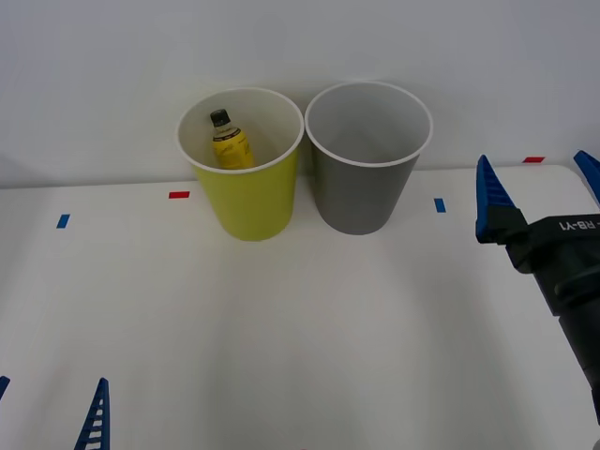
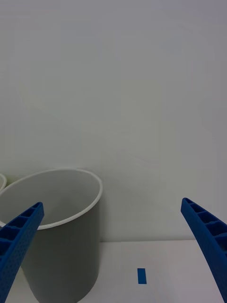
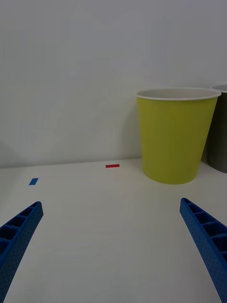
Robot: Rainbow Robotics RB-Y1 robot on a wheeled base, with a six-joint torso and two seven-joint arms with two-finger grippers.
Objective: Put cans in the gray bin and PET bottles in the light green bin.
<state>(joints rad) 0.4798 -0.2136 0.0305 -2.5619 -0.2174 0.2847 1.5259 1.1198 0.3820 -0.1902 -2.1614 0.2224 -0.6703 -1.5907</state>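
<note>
PET bottle (image 1: 230,142), yellow-labelled with a black cap, stands inside the light green bin (image 1: 246,192) at the far side of the table (image 1: 300,328). Just right of it, touching or nearly so, is the gray bin (image 1: 364,183). Right claw (image 1: 536,192) hovers spread to the right of the gray bin; left claw (image 3: 113,246) waits spread at the near left.

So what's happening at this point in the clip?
Nothing is being held. The PET bottle already sits inside the light green bin, beside the gray bin. The right gripper hangs open to the right of the gray bin; the left gripper waits open, well above the table.
</note>
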